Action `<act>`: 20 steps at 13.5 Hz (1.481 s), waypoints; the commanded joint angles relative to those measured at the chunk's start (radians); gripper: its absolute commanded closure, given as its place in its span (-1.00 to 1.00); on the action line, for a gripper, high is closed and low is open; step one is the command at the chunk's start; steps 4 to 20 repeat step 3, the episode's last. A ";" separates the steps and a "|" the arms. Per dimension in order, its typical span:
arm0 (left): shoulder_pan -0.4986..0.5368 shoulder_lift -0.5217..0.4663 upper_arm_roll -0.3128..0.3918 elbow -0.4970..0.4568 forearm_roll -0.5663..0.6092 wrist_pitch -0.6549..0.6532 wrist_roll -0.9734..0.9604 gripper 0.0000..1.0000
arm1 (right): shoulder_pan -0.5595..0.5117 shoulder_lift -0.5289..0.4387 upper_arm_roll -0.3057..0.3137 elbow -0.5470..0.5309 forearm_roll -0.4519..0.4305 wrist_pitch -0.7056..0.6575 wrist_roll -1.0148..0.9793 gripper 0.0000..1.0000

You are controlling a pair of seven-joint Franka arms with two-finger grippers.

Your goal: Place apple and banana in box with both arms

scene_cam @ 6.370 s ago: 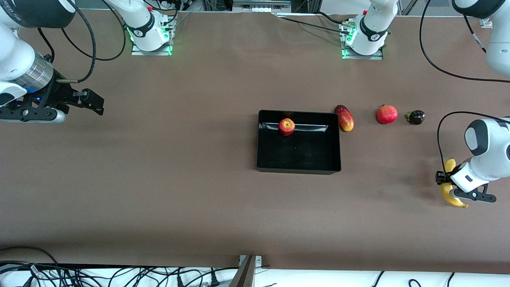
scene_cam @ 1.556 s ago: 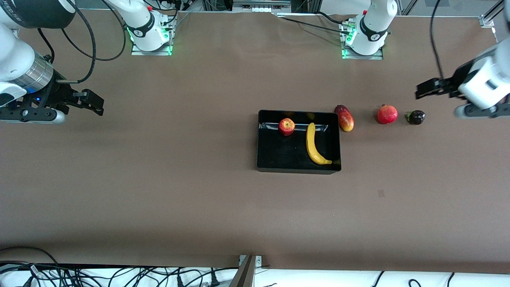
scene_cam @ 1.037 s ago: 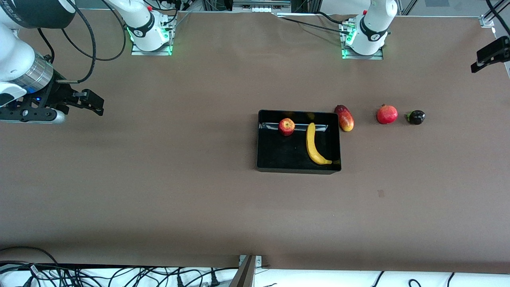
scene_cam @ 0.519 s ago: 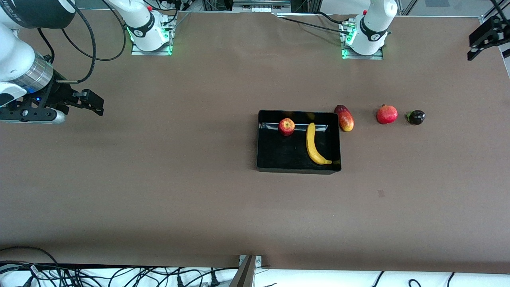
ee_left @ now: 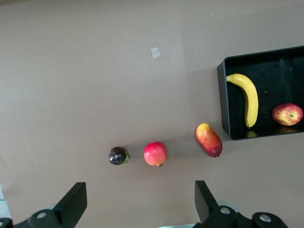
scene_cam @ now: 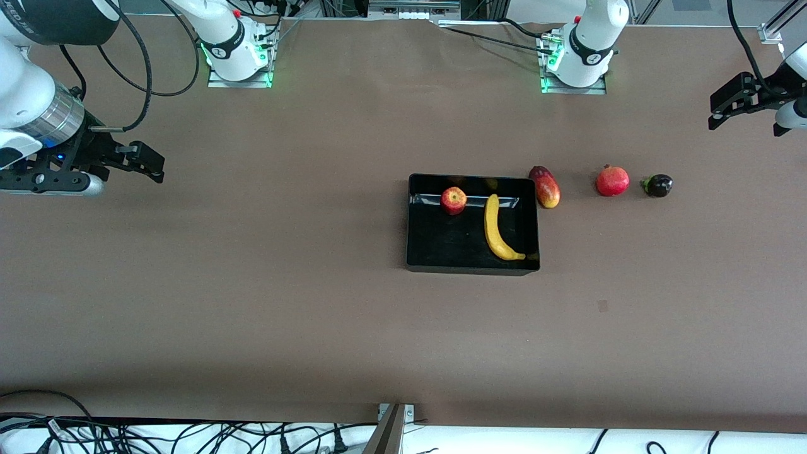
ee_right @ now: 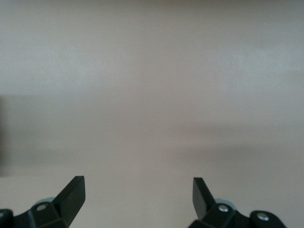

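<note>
I am looking at the brown bench [scene_cam: 252,302], with the box [scene_cam: 441,249] sitting near its middle. The banana [scene_cam: 497,228] is lying in the box along the wall toward the left arm's end, and the apple [scene_cam: 453,200] is resting in the box beside it, at the wall farthest from the front camera. The left gripper [scene_cam: 731,107] is hanging over the left arm's end of the bench, jaws spread wide and holding nothing. The right gripper [scene_cam: 142,161] is waiting over the right arm's end, jaws likewise wide apart and empty. A mango [scene_cam: 546,188] is lying just beside the box, then a pomegranate [scene_cam: 612,181] and a small dark fruit [scene_cam: 657,185].
</note>
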 commanded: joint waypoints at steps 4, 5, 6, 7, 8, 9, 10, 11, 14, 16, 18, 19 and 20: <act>0.016 -0.008 -0.020 -0.097 -0.049 0.096 -0.036 -1.00 | -0.007 0.004 0.008 0.015 -0.011 -0.003 0.007 -1.00; 0.016 -0.008 -0.020 -0.097 -0.049 0.096 -0.036 -1.00 | -0.007 0.004 0.008 0.015 -0.011 -0.003 0.007 -1.00; 0.016 -0.008 -0.020 -0.097 -0.049 0.096 -0.036 -1.00 | -0.007 0.004 0.008 0.015 -0.011 -0.003 0.007 -1.00; 0.016 -0.008 -0.020 -0.097 -0.049 0.096 -0.036 -1.00 | -0.007 0.004 0.008 0.015 -0.011 -0.003 0.007 -1.00; 0.016 -0.008 -0.020 -0.097 -0.049 0.096 -0.036 -1.00 | -0.007 0.004 0.008 0.015 -0.011 -0.003 0.007 -1.00; 0.016 -0.008 -0.020 -0.097 -0.049 0.096 -0.036 -1.00 | -0.007 0.004 0.008 0.015 -0.011 -0.003 0.007 -1.00; 0.016 -0.008 -0.020 -0.097 -0.049 0.096 -0.036 -1.00 | -0.007 0.004 0.008 0.015 -0.011 -0.003 0.007 -1.00; 0.016 -0.008 -0.020 -0.097 -0.049 0.096 -0.036 -1.00 | -0.007 0.004 0.008 0.015 -0.011 -0.003 0.007 -1.00; 0.016 -0.008 -0.020 -0.097 -0.049 0.096 -0.036 -1.00 | -0.007 0.004 0.008 0.015 -0.011 -0.003 0.007 -1.00; 0.016 -0.008 -0.020 -0.097 -0.049 0.096 -0.036 -1.00 | -0.007 0.004 0.008 0.015 -0.011 -0.003 0.007 -1.00; 0.016 -0.008 -0.020 -0.097 -0.049 0.096 -0.036 -1.00 | -0.007 0.004 0.008 0.015 -0.011 -0.003 0.007 -1.00; 0.016 -0.008 -0.020 -0.097 -0.049 0.096 -0.036 -1.00 | -0.007 0.004 0.008 0.015 -0.011 -0.003 0.007 -1.00; 0.016 -0.008 -0.020 -0.097 -0.049 0.096 -0.036 -1.00 | -0.007 0.004 0.008 0.015 -0.011 -0.003 0.007 -1.00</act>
